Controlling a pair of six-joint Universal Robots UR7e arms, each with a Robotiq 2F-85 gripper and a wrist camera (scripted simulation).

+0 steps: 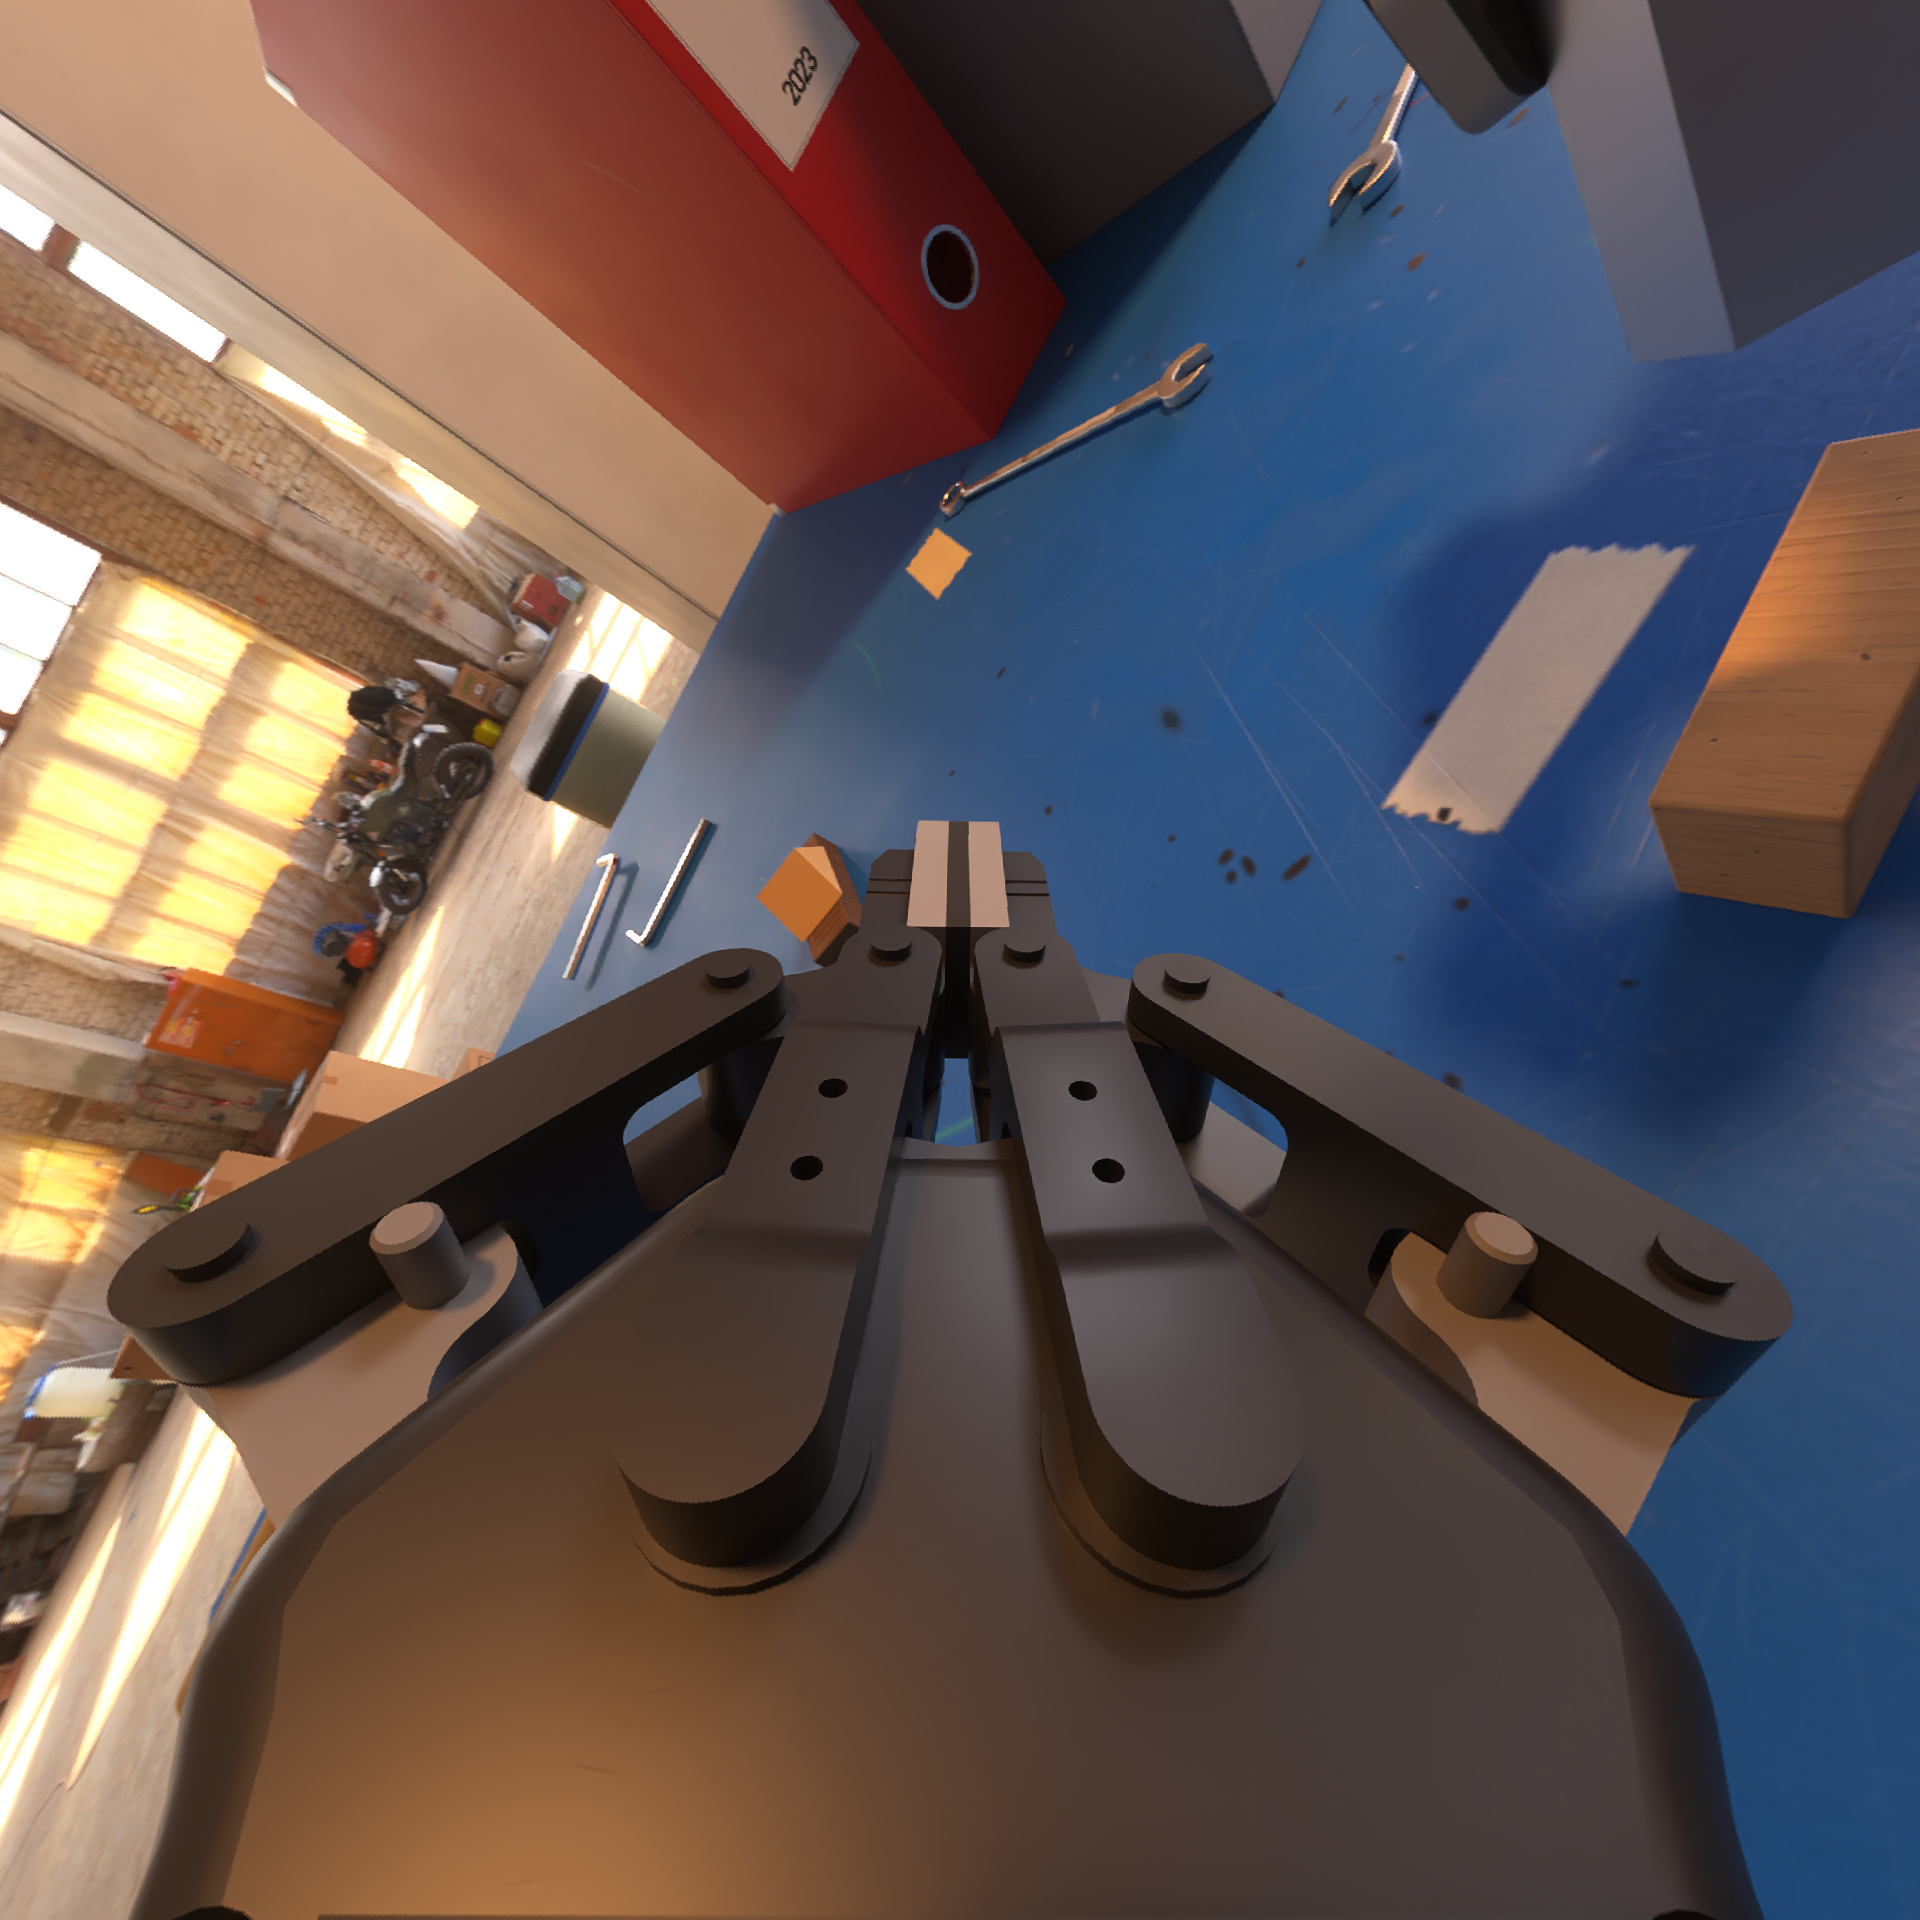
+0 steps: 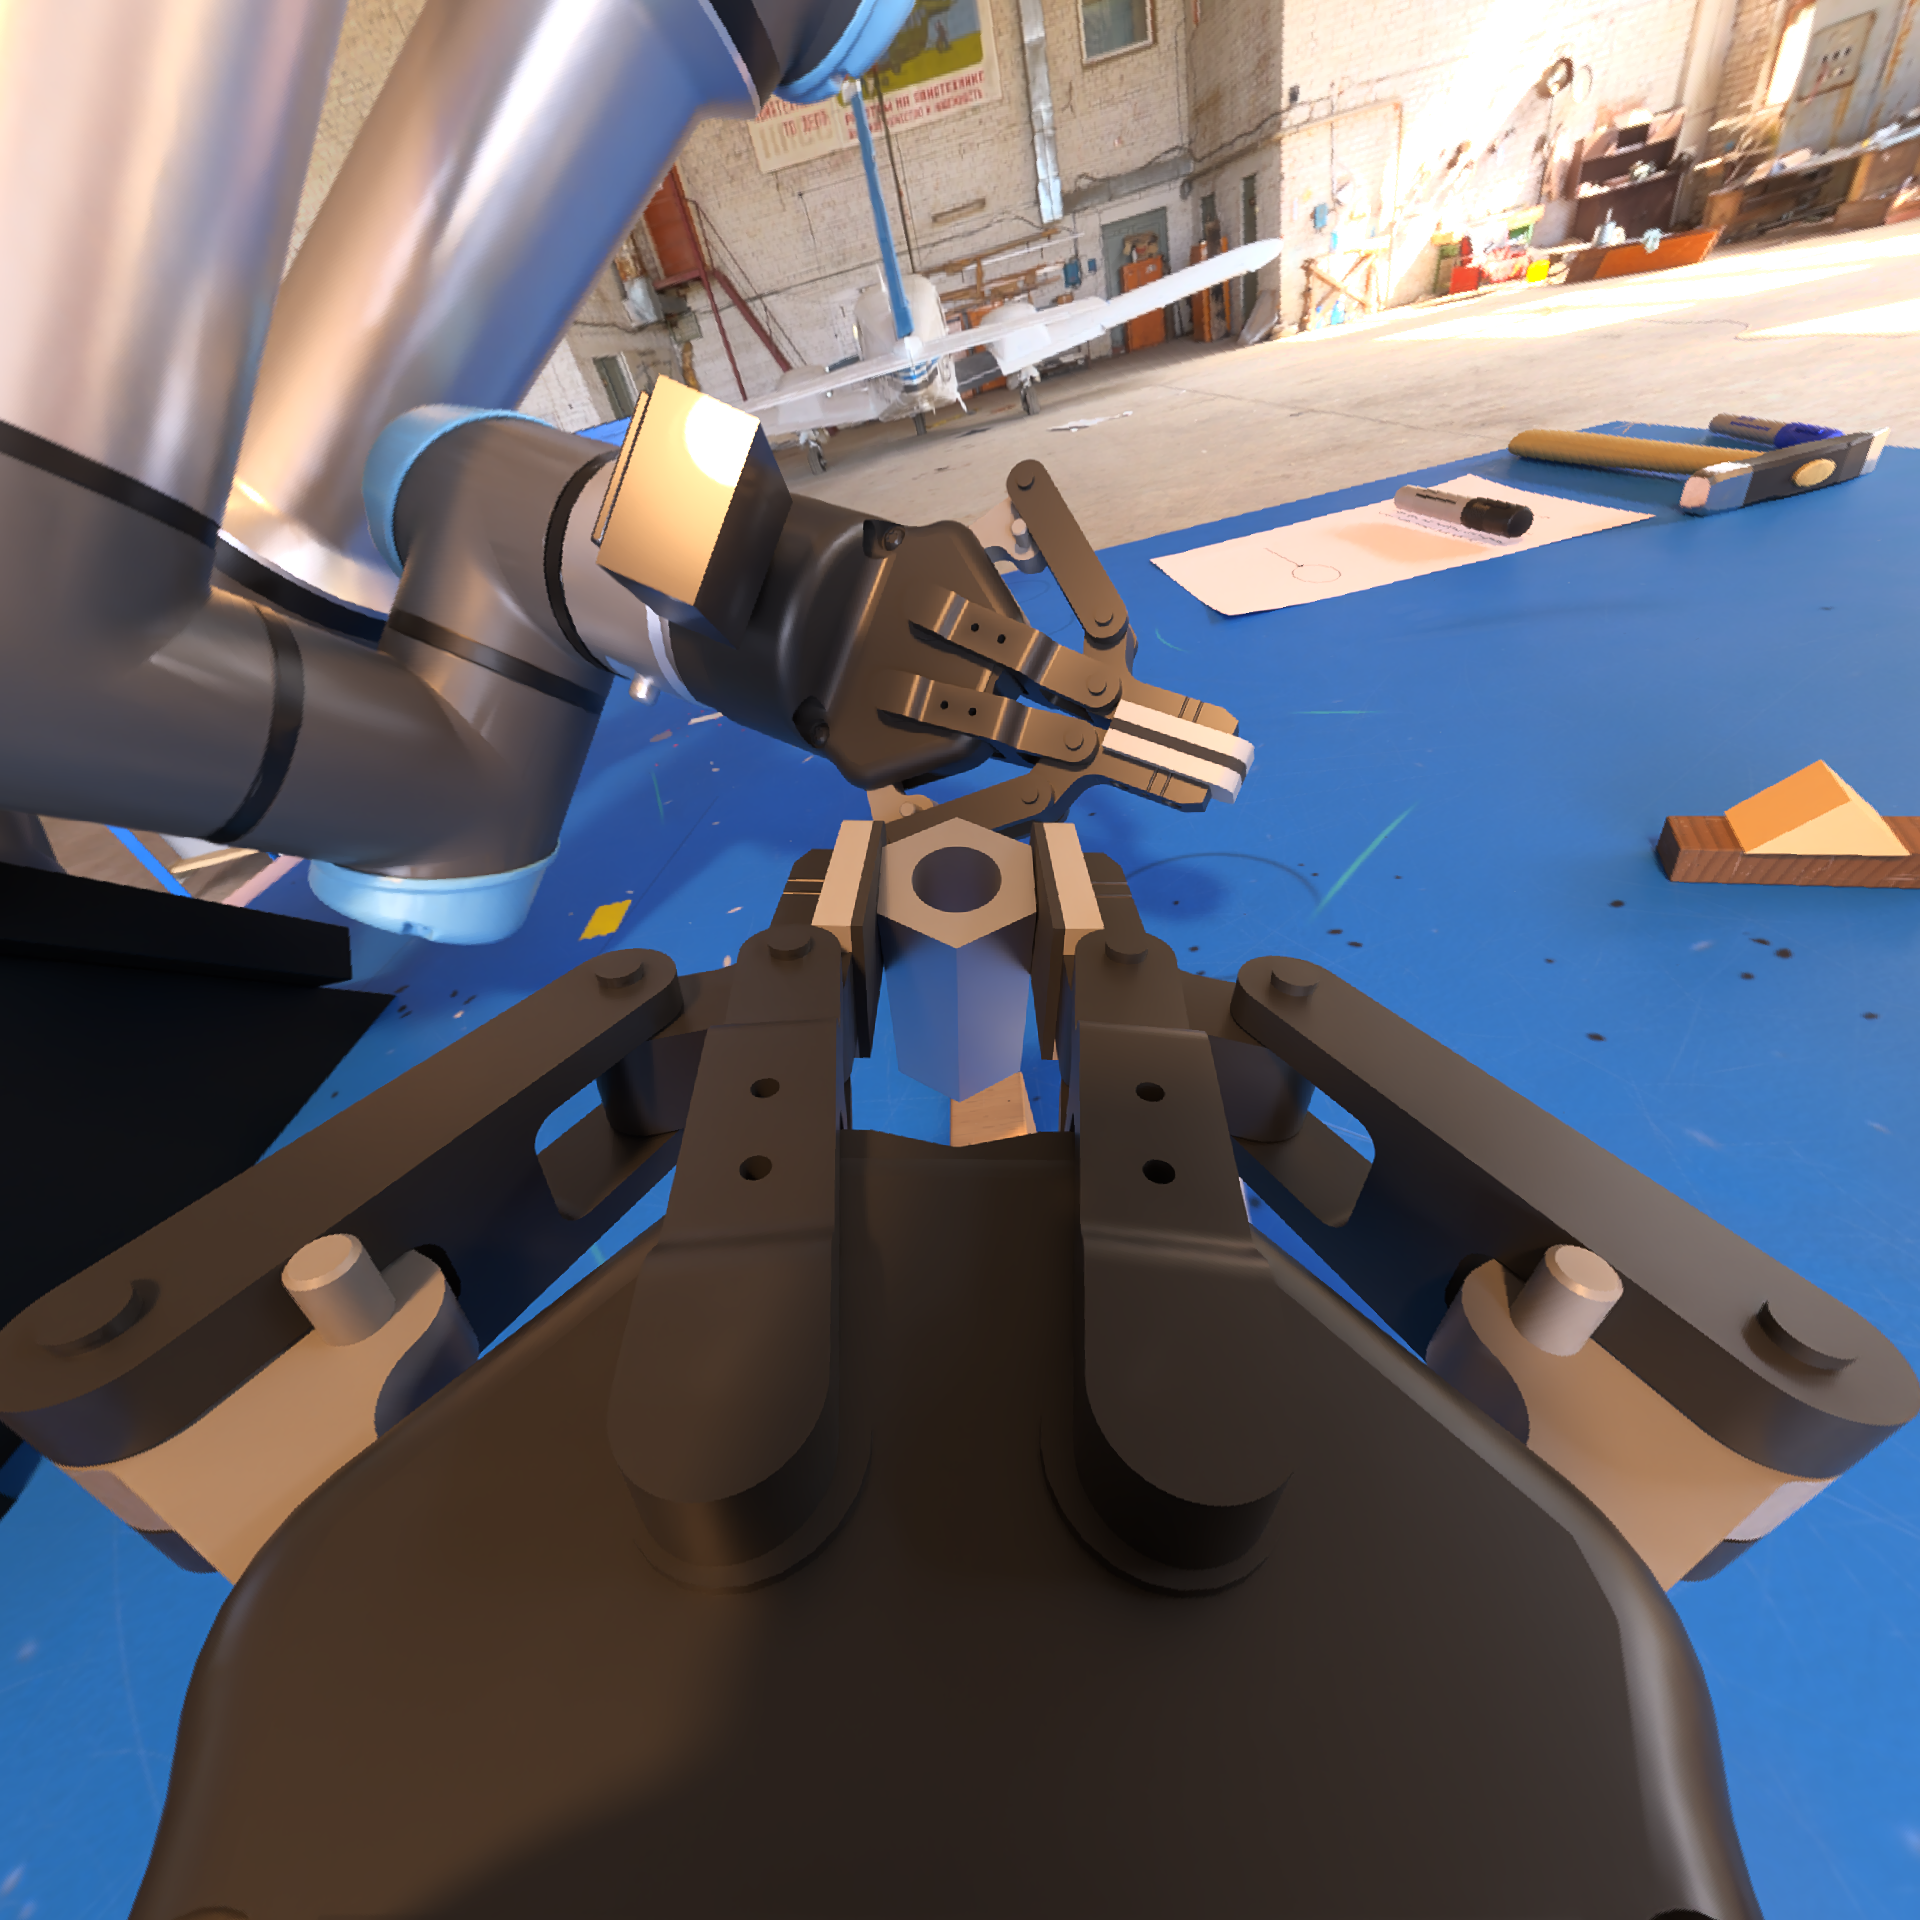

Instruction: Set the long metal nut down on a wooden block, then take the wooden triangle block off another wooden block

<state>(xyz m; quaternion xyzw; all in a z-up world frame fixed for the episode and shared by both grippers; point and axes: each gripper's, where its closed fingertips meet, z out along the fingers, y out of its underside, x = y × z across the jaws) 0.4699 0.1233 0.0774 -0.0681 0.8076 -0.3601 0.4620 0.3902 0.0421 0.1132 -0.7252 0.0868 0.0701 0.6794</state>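
Note:
My right gripper (image 2: 956,883) is shut on the long metal hex nut (image 2: 958,1003), which stands upright between the pads. A bit of light wood (image 2: 992,1120) shows just under the nut; I cannot tell whether they touch. The orange wooden triangle block (image 2: 1813,816) lies on a flat dark wooden block (image 2: 1704,864) at the far right. In the left wrist view the triangle block (image 1: 802,885) and its dark block (image 1: 840,923) sit just left of my left gripper (image 1: 958,873), which is shut and empty. The left gripper (image 2: 1184,753) also hovers beyond the nut.
A large light wooden block (image 1: 1808,707) and a strip of tape (image 1: 1538,686) lie on the blue table (image 1: 1195,675). Two wrenches (image 1: 1081,426), a red binder (image 1: 665,229) and hex keys (image 1: 665,883) are nearby. Paper with a marker (image 2: 1465,509) and a hammer (image 2: 1704,468) lie far right.

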